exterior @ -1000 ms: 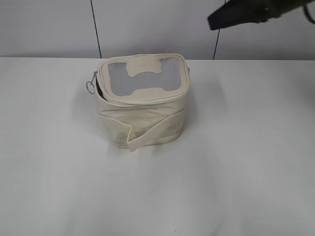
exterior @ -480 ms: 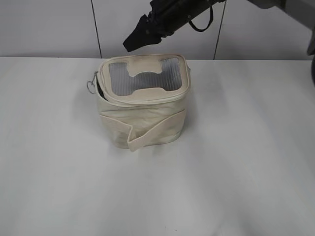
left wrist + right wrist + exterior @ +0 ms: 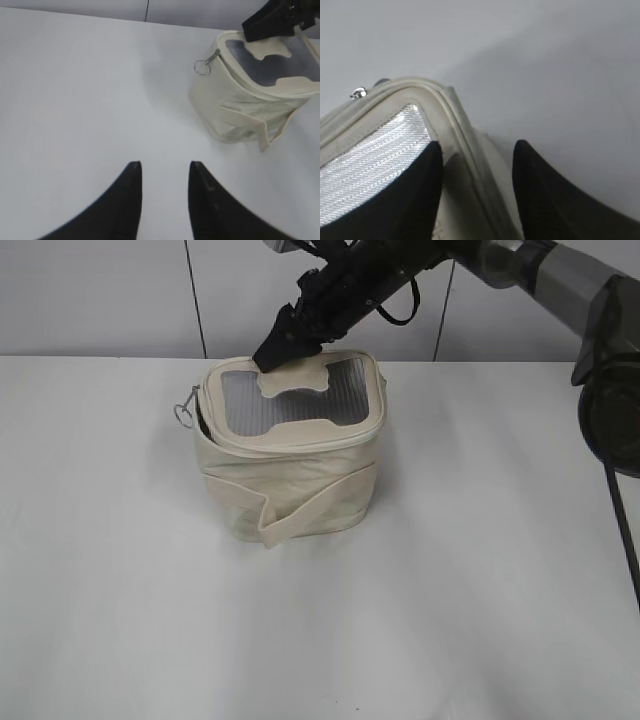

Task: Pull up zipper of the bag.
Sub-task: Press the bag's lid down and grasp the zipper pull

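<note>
The cream bag (image 3: 300, 485) stands mid-table with its grey mesh lid (image 3: 240, 400) up and its strap (image 3: 310, 508) across the front. The zipper track (image 3: 300, 444) runs round the lid rim. A dark gap shows at the left corner, where a silver ring pull (image 3: 184, 416) hangs. My right gripper (image 3: 272, 358) is open at the lid's back-left rim. In the right wrist view it (image 3: 477, 150) straddles the zipper track (image 3: 455, 125), one finger over the mesh, with a small silver pull (image 3: 358, 92) further along. My left gripper (image 3: 164, 167) is open and empty above bare table, well away from the bag (image 3: 235, 110) and its ring pull (image 3: 202, 66).
The white table (image 3: 480, 570) spreads around the bag on all sides. A pale wall with dark vertical seams (image 3: 195, 300) stands behind. The right arm (image 3: 520, 260) reaches in from the upper right, over the back of the bag.
My right gripper has come down and leftward from the upper right to the bag's back-left lid rim. The bag has stayed in place.
</note>
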You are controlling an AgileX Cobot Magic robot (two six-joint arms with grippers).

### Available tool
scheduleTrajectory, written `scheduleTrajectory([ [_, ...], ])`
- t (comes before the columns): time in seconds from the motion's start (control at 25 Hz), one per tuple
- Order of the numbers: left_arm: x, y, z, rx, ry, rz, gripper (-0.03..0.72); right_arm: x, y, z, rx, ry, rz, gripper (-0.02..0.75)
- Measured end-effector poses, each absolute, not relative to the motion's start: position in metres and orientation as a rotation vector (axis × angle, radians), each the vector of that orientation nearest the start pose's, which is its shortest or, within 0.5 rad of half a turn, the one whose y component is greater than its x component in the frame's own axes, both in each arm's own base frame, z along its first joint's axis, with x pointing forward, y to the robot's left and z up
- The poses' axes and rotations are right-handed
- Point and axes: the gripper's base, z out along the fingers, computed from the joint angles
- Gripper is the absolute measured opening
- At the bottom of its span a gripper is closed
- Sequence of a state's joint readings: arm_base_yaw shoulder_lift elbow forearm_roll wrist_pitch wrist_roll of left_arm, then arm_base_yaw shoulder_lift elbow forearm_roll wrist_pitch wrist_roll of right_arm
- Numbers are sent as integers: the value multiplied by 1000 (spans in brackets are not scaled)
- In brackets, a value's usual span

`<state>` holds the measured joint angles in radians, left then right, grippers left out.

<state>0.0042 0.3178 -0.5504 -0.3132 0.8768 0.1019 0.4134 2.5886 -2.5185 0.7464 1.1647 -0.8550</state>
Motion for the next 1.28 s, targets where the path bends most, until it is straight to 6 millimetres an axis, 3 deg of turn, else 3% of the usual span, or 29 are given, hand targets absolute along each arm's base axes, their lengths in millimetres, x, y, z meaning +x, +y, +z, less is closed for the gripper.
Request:
scheduleTrajectory([
  [0.12, 70, -23, 305, 48, 2088, -328, 257, 479, 271, 204, -1302, 2105, 814, 319],
  [0.24, 97, -24, 304, 71, 2085, -330, 279, 477, 271, 204, -1327, 2114, 816, 93],
  [0.28, 108, -25, 302, 100, 2098, -333, 290, 476, 272, 204, -1335, 2115, 817, 63],
  [0.52, 189, -39, 275, 474, 2146, -380, 371, 475, 273, 204, -1336, 2112, 826, 56],
  [0.72, 258, -51, 266, 809, 2044, -318, 385, 475, 273, 204, -1332, 2116, 829, 56],
  [0.84, 293, -67, 249, 1033, 1987, -279, 386, 475, 273, 204, -1329, 2118, 832, 56],
  [1.04, 332, -91, 226, 1254, 1916, -235, 386, 475, 273, 204, -1324, 2122, 835, 56],
  [1.28, 355, -96, 204, 1365, 1911, -213, 392, 475, 274, 205, -1321, 2121, 840, 55],
])
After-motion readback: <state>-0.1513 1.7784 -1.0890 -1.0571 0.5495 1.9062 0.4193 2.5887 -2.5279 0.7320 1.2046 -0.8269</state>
